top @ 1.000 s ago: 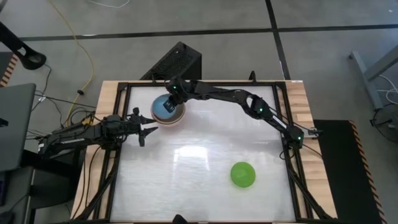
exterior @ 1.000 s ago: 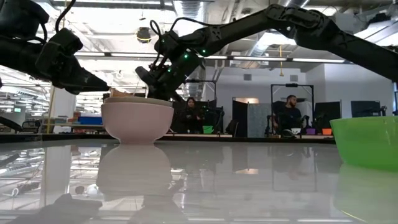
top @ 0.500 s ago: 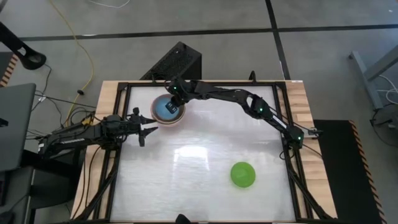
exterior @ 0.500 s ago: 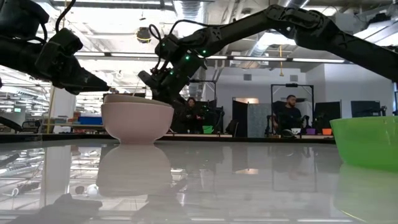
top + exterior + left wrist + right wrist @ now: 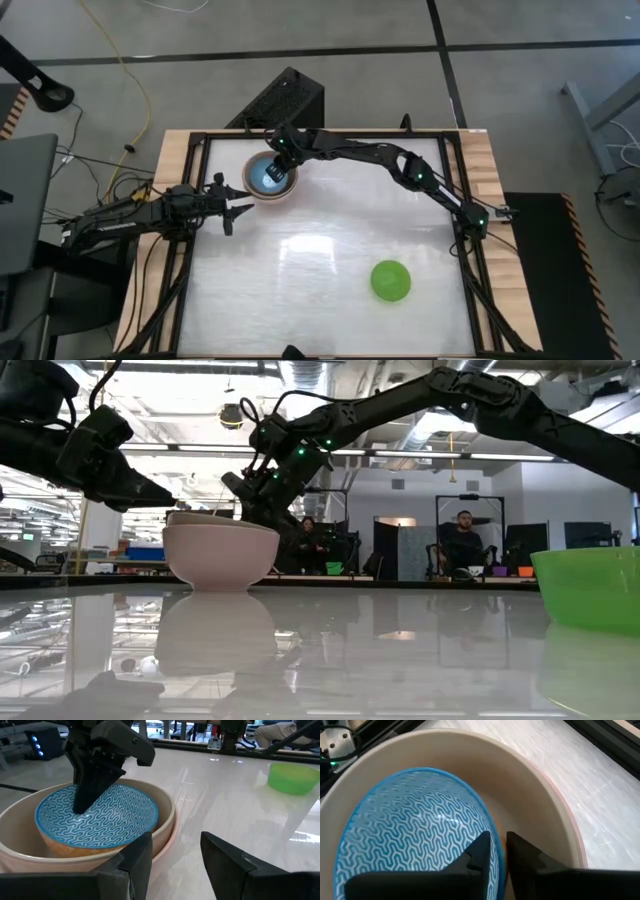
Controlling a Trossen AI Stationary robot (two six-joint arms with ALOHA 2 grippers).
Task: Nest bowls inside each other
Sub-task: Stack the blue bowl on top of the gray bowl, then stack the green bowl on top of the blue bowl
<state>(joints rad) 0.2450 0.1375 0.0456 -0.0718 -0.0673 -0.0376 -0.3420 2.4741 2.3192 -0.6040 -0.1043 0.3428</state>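
White glossy counter (image 5: 300, 270): patterned blue plastic bowl (image 5: 97, 817) sits nested in stacked beige bowls (image 5: 262, 190) at eleven o'clock; right hand (image 5: 499, 852) slightly parted astride its rim. Round green bowl (image 5: 390, 281) at five o'clock. Left hand (image 5: 172, 855) spread nearby.

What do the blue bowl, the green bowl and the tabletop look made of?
Blue bowl: likely plastic, semi-gloss, printed with a white wave pattern. Green bowl: probably plastic, a uniform, slightly translucent-looking colour. Tabletop: smooth, glossy white sheet that mirrors the bowls and ceiling lights; material unclear.
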